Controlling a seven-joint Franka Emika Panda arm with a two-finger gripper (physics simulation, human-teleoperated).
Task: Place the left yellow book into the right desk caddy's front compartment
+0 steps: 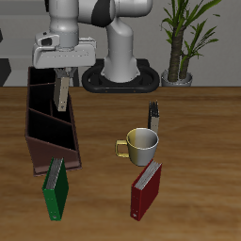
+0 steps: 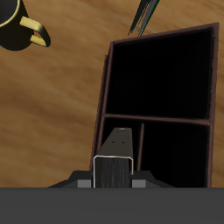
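My gripper (image 1: 62,79) is shut on the left yellow book (image 1: 62,93), a thin greyish-tan book that hangs upright from the fingers. It hangs over the right desk caddy (image 1: 45,153), a long dark reddish-brown open box with slanted partitions, above its farther-back half. In the wrist view the book's edge (image 2: 115,159) shows end-on between my fingers (image 2: 114,172). Past the book lies the caddy's rim (image 2: 106,86) with a large dark compartment and two smaller ones, the book over the left one of the two, beside the partition between them. I cannot tell whether the book touches the caddy.
A green book (image 1: 56,187) leans at the caddy's near end. A yellow-and-white mug (image 1: 142,144) stands mid-table, with a dark upright book (image 1: 155,118) behind it and a red book (image 1: 146,187) in front. A potted plant (image 1: 179,68) stands beside the robot's base (image 1: 118,71).
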